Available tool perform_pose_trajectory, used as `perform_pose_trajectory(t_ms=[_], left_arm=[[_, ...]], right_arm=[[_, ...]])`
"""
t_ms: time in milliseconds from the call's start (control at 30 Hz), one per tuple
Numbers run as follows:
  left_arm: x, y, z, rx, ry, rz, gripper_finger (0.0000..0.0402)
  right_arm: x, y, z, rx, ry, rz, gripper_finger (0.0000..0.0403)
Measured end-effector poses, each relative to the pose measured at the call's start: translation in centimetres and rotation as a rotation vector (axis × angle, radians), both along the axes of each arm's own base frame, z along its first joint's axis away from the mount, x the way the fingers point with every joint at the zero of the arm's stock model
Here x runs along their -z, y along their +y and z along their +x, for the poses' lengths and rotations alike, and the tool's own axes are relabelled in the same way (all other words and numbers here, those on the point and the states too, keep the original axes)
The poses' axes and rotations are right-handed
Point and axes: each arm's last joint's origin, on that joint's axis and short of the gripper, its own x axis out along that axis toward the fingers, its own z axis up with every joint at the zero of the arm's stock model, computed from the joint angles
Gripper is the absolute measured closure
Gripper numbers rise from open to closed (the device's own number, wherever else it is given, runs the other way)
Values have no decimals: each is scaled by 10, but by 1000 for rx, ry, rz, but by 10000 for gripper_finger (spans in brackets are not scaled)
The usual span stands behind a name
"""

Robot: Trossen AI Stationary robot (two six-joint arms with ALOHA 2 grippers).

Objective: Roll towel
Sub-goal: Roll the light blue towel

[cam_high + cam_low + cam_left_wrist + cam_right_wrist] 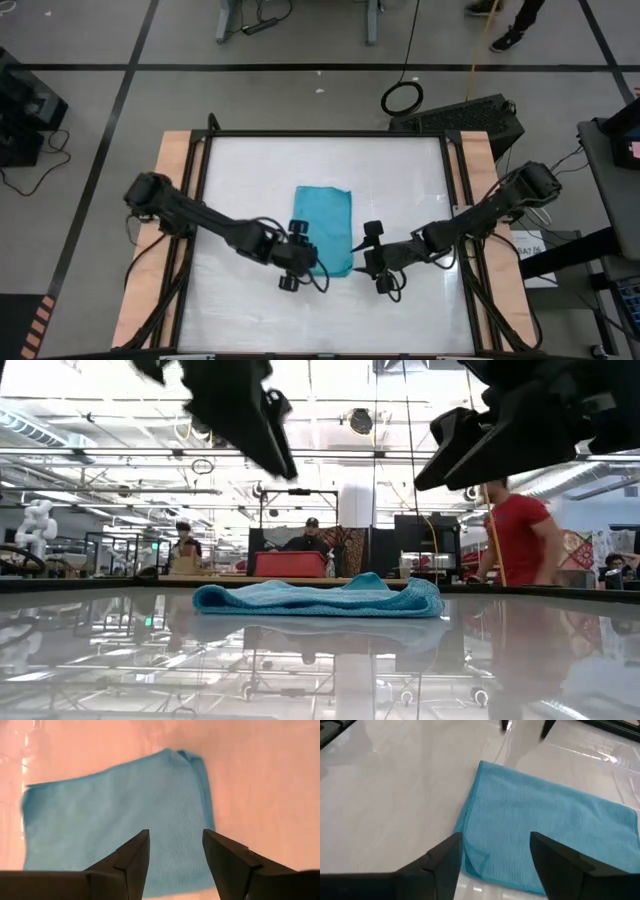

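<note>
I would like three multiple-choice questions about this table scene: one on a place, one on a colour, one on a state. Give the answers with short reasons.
1. Where does the towel lie?
A. near the middle of the table
B. on the wooden side strip
C. on the floor

2. What colour is the towel?
A. red
B. teal-blue
C. white

3. How do the left gripper and the right gripper stand?
A. both shut on the towel
B. one holds the towel in the air
C. both open above the towel's near end

Answers:
1 A: the high view shows it on the glossy table top, between the arms.
2 B: every view shows plain teal-blue.
3 C: both wrist views show spread fingers with the towel flat below.
</note>
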Motion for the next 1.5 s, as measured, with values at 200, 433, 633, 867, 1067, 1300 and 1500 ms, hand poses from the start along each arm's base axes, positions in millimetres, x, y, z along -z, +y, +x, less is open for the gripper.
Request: perform_pose_trajectory(t_ms=[200,433,633,867,1067,1300,1500], left_arm=[[-44,12,-31,-50,-37,-54,210],[-55,15,-62,-109,-80,-134,210],[-18,6,-88,-193,-116,-236,210],[32,-6,-101,-220,-244,-341,210],[61,-5,-101,-132,-173,-179,210],[74,-7,-91,8,-178,-10,210],[94,-1,-80,75,-119,57,210]], right_arm=[[-9,0,-2,-1,-40,29,175],[-6,1,-1,8,-29,39,175],[0,3,-1,22,-1,49,175],[5,3,-1,38,26,55,175],[17,5,4,39,57,40,175],[41,9,13,28,89,8,175],[61,3,20,27,132,-52,175]])
